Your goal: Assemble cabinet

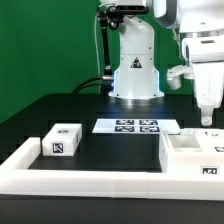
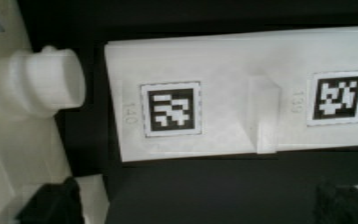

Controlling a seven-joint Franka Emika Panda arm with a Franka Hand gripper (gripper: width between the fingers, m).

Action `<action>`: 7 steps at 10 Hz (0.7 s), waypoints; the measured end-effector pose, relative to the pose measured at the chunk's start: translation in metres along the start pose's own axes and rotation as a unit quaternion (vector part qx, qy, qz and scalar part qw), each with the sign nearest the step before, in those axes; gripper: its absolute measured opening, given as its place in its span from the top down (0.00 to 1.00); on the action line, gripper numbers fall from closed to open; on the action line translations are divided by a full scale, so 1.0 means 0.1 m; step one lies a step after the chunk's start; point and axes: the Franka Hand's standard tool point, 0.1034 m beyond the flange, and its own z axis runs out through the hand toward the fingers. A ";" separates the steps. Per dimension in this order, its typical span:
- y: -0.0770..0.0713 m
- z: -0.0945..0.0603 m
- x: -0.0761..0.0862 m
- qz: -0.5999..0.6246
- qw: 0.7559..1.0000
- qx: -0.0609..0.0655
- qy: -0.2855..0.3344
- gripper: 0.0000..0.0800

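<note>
The cabinet's large white box part (image 1: 188, 152) lies on the black table at the exterior view's right, with a tag on its front. My gripper (image 1: 207, 122) hangs just above it, open and empty. In the wrist view a white panel (image 2: 229, 60) shows two square tags and a ridge between them, with a round white knob (image 2: 43, 78) on another white part to its left. My dark fingertips (image 2: 51, 205) stand far apart at the picture's edge, and my gripper (image 2: 202, 208) has nothing in it. A smaller white tagged box (image 1: 62, 142) lies at the exterior view's left.
The marker board (image 1: 135, 126) lies flat in the middle of the table, in front of the robot base (image 1: 135, 75). A long low white rail (image 1: 100, 182) runs along the table's front edge and turns up at the left.
</note>
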 end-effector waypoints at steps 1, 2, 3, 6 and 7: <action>-0.06 0.07 -0.07 -0.008 1.000 0.006 0.002 0.19; -0.15 0.16 -0.13 -0.008 1.000 0.011 0.004 0.19; -0.21 0.22 -0.13 -0.006 1.000 0.010 0.009 0.19; -0.36 0.39 -0.10 -0.005 1.000 0.013 0.020 0.19; -0.37 0.42 -0.09 -0.004 1.000 0.010 0.024 0.19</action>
